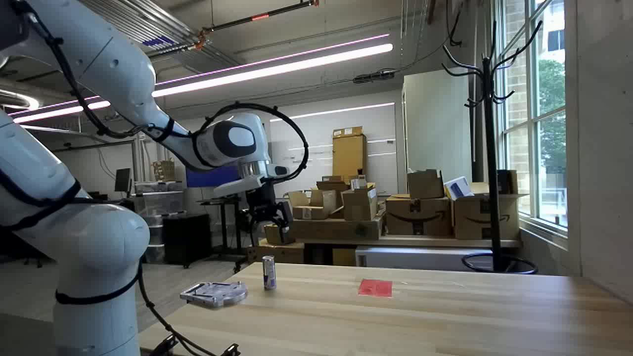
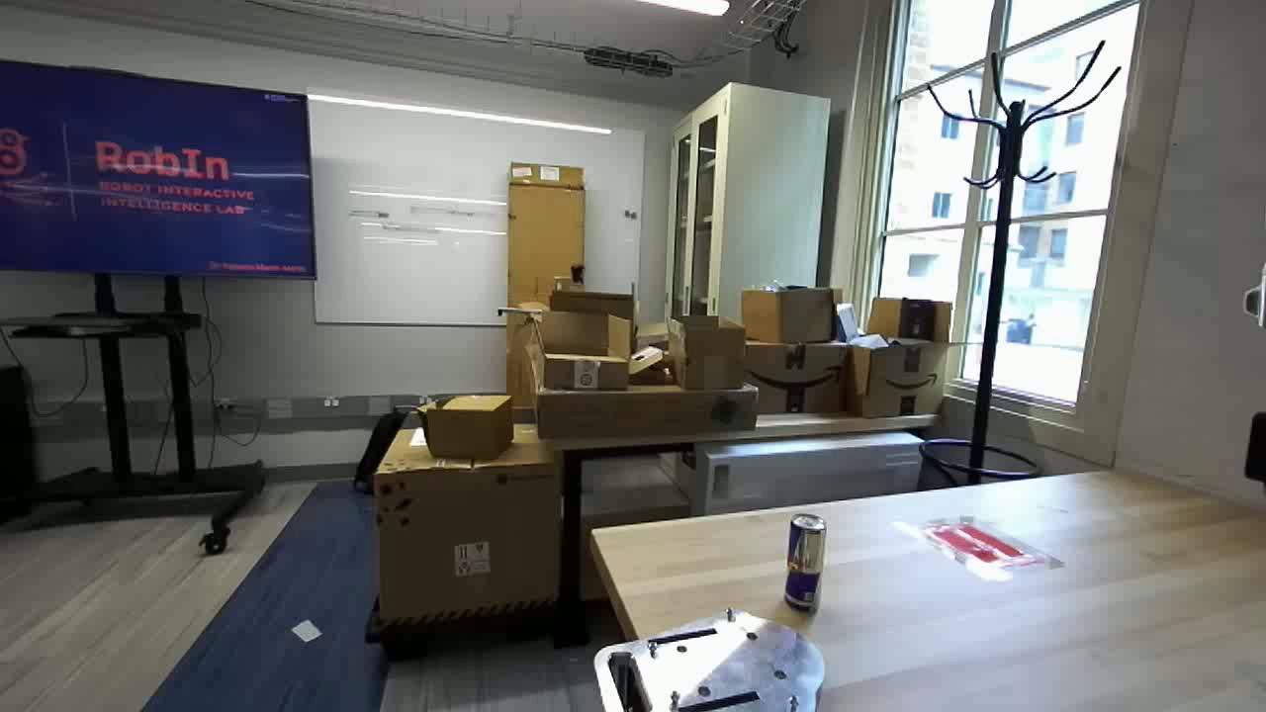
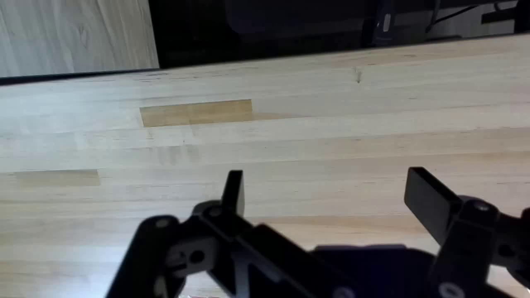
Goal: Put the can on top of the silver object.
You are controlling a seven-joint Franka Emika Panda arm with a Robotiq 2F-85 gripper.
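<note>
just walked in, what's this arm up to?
The robot arm isn't handling anything right now: its claw hangs open above the wooden table, with nothing in it. The job is to put the can on top of the silver object. That's not done yet; the can stands upright on the table, beside the silver object and apart from it.

Daylight blows out the window (image 2: 1039,307) — a ceiling tube (image 1: 277,69) glows — and the silver object (image 2: 714,665) catches glare

A flat red piece (image 1: 375,288) lies on the wooden counter (image 1: 445,321); beyond, a black coat rack (image 1: 492,173) stands near stacked cardboard boxes (image 1: 418,210).
</note>
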